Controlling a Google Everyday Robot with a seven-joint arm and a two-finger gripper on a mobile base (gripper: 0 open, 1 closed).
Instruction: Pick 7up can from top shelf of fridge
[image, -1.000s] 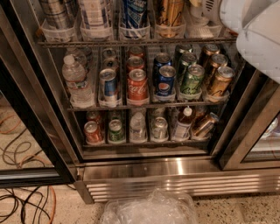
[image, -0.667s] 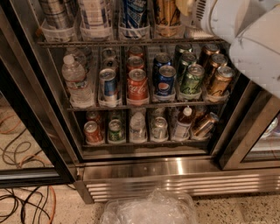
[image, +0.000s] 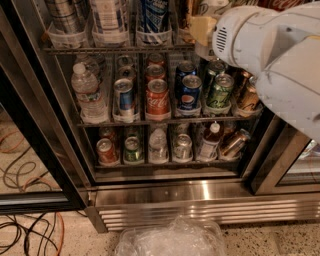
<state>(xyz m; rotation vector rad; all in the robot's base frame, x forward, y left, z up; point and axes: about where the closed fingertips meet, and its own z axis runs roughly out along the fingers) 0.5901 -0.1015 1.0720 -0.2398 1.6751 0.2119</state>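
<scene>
The fridge (image: 200, 200) stands open in front of me, with steel base and dark door frames. The top shelf (image: 115, 49) runs along the upper edge, with tall cans in clear lane trays: a silver striped can (image: 62, 12), a whitish can (image: 107, 12) and a blue can (image: 152, 14). I cannot make out lettering that marks any of them as the 7up can; it may be behind my arm. My gripper (image: 201, 29) is at the right end of the top shelf, at the end of my white arm (image: 270, 55), which covers the right lanes.
The middle rack holds a water bottle (image: 86, 92), a red Coca-Cola can (image: 158, 97), a Pepsi can (image: 190, 90) and a green can (image: 220, 90). Short cans and bottles fill the lower rack. A clear plastic bag (image: 172, 240) and cables (image: 25, 230) lie on the floor.
My arm has moved left and further in front of the fridge's upper right, bringing the gripper to the top shelf's right lanes. The cans have not moved.
</scene>
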